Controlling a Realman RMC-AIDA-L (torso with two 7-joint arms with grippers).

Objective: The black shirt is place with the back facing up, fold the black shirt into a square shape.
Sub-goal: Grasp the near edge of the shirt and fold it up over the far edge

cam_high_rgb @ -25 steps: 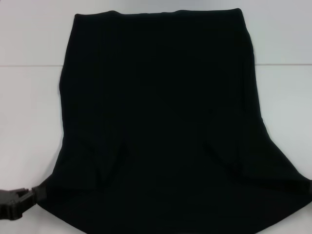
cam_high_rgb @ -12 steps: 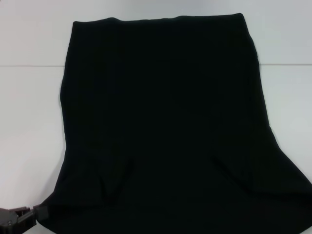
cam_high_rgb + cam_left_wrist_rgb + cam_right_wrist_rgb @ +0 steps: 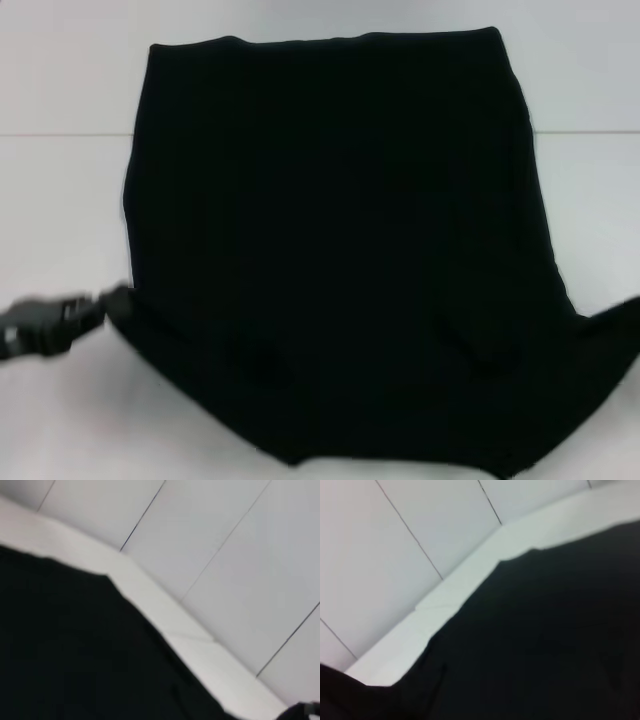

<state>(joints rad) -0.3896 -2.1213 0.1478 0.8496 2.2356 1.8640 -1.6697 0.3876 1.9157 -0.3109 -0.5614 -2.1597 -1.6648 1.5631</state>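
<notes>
We had the white counter [image 3: 60, 200] filling the whole head view, with a thin seam line running across it toward the far side. The black shirt [image 3: 330, 250] covered most of the middle of it, plain side up, no lettering showing. Its far edge lay flat and straight, while the near part was bunched and lifted at both lower corners, so the near edge hung in a broad, nearly flat sag at the bottom of the view.

Our left end effector [image 3: 100, 310] was at the shirt's left corner, clamped on the black shirt, with the cloth pulled up toward it. It was pretty blurry in the head view.

The right corner of the shirt was raised at the right edge of the head view too, but our right end effector itself wasn't visible anywhere.

Both wrist views just showed black cloth over the counter, with white wall panels [image 3: 225, 555] behind it.
</notes>
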